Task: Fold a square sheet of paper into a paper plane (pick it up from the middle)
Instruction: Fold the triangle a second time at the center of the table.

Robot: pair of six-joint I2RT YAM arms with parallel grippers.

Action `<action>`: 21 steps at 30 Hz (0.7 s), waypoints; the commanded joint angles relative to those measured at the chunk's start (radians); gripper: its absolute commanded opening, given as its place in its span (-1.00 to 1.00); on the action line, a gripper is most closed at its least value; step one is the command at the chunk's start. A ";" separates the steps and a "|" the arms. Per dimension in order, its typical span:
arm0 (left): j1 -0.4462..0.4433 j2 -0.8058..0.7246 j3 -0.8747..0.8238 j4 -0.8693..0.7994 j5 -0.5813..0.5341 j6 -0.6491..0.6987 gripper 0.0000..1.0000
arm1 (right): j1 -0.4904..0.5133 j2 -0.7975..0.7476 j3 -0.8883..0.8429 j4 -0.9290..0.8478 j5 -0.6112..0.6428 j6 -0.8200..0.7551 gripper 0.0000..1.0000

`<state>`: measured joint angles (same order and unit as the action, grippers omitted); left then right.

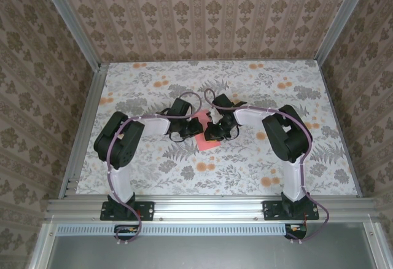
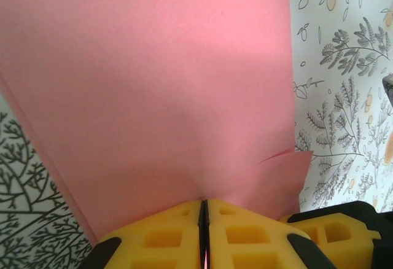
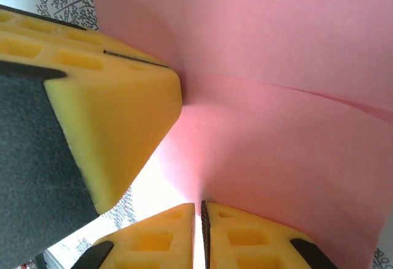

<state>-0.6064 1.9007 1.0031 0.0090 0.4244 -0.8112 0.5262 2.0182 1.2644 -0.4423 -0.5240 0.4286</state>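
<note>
Gripping paper [image 2: 153, 85] between left gripper [image 2: 204, 206], right gripper [image 3: 198, 209].

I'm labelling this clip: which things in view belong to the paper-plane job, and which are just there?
In the job: pink paper sheet; left pincer; right pincer, both clamped on it.
Just there: floral tablecloth; patterned walls; aluminium frame.
</note>
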 commanded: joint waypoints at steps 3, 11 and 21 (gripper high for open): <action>0.027 0.026 -0.092 -0.038 -0.041 -0.003 -0.78 | -0.022 -0.014 -0.058 -0.026 0.003 -0.003 -0.70; 0.059 0.027 -0.105 -0.076 -0.057 0.031 -0.78 | -0.079 -0.078 -0.166 0.039 -0.067 0.022 -0.70; 0.068 0.046 -0.092 -0.089 -0.055 0.041 -0.78 | -0.166 -0.160 -0.306 0.066 -0.074 0.031 -0.71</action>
<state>-0.5751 1.8935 0.9531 0.0841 0.4793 -0.8093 0.3958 1.8866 1.0130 -0.3130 -0.6338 0.4488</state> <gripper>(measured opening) 0.110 0.144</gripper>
